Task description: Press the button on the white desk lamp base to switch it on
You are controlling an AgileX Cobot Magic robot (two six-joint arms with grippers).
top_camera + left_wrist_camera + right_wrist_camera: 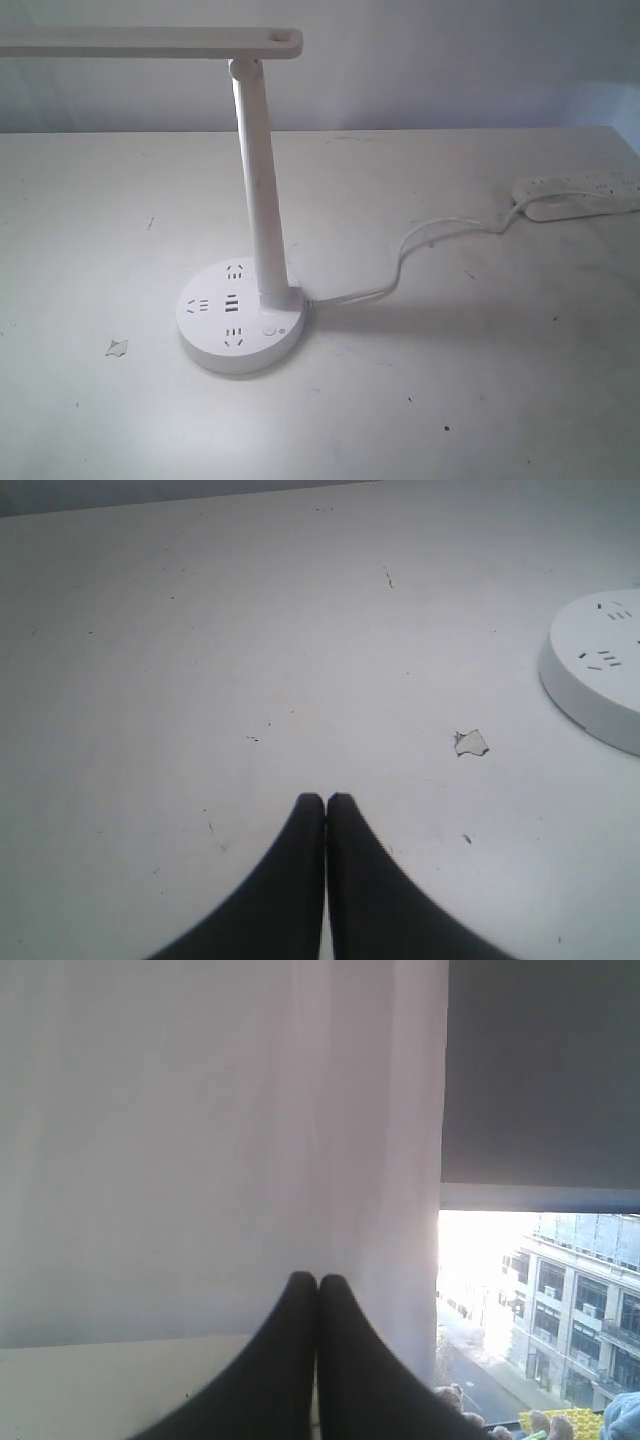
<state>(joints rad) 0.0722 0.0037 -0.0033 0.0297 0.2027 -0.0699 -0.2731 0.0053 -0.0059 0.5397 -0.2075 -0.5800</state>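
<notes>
left hand [326,805] closed; right hand [318,1285] closed; button [270,329]: tiny mark [283,333] beside

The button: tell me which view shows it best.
The exterior view. It shows the button in full on the white desk lamp base, beside the stem. The left wrist view catches only part of the base with socket slots, no button. The right wrist view shows no lamp at all.

The white desk lamp base [240,330] looks smooth glossy plastic; the table [480,400] matt, scuffed and speckled.
</notes>
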